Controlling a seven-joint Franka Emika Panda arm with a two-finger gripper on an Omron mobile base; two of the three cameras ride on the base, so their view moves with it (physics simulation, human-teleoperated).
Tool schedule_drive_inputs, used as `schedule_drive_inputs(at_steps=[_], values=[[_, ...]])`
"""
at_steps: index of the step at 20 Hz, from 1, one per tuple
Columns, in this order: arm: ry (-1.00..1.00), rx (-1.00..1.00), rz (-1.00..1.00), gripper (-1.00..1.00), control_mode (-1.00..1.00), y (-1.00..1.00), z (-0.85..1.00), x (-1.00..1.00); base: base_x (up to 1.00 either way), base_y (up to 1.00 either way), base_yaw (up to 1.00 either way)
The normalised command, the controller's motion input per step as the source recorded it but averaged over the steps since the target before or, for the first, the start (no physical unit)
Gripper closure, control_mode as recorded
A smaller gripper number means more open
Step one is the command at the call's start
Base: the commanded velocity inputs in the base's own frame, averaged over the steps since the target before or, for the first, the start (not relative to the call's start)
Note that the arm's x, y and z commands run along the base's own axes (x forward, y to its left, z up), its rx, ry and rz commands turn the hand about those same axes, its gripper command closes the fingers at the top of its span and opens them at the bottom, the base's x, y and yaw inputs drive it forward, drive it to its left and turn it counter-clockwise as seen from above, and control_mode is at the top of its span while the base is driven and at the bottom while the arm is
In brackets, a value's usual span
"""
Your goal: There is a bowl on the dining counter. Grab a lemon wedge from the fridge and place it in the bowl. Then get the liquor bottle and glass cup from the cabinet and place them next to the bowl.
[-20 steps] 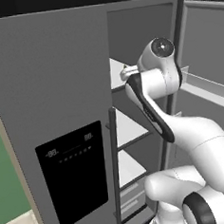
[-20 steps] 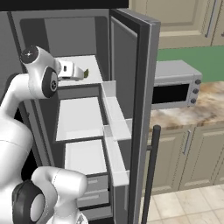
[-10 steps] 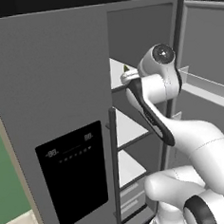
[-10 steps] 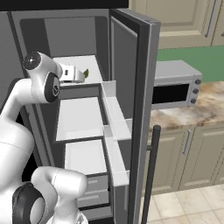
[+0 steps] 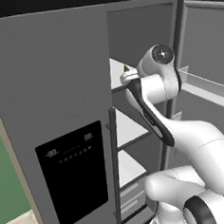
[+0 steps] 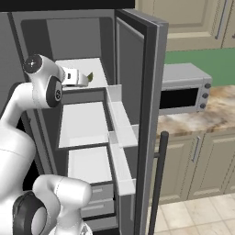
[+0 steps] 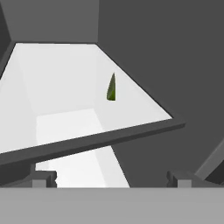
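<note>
The fridge point(image 5: 59, 84) stands with its right door point(image 6: 148, 96) swung open and its white shelves showing. On the right part of the top shelf point(image 7: 57, 83) the lemon wedge point(image 7: 111, 88) stands on edge, a small yellow-green sliver. From the right base it shows as the lemon wedge point(image 6: 90, 76), just past my hand. My gripper point(image 7: 111, 179) is open, level with the front lip of that shelf and short of the wedge, with nothing between its fingers. The right base view shows the gripper point(image 6: 85, 80) reaching into the fridge from the left.
Door bins point(image 6: 117, 120) jut from the open door, close on the right of my arm. Lower shelves point(image 6: 85, 123) and drawers sit below. The left door with its black dispenser panel point(image 5: 73, 174) is closed. A microwave point(image 6: 183, 94) stands on the marbled worktop point(image 6: 202, 120) beyond.
My hand has sunk slightly toward the top shelf's front edge and the elbow has dropped a little. The jaws stay open and the wedge has not moved.
</note>
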Motion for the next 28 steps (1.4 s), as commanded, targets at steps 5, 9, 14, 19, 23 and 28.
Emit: schedule_drive_inputs(at_steps=[5, 9, 14, 19, 23, 28], values=[[0.0, 0.0, 0.0, -1.0, -1.0, 0.0, 0.0, 0.02, 0.0, 0.0, 0.0], [-0.01, 0.0, 0.0, -1.0, -1.0, 0.01, 0.0, 0.11, 0.0, 0.0, 0.0], [0.0, 0.0, 0.0, -1.0, -1.0, 0.01, 0.04, 0.25, 0.0, 0.0, 0.0], [0.0, 0.02, 0.0, -1.0, -1.0, 0.0, 0.0, 0.18, 0.0, 0.0, 0.0], [0.0, 0.03, 0.0, -1.0, -1.0, 0.0, 0.0, 0.07, 0.0, 0.0, 0.0], [0.0, 0.03, 0.0, -1.0, -1.0, 0.0, 0.0, 0.08, 0.0, 0.0, 0.0]])
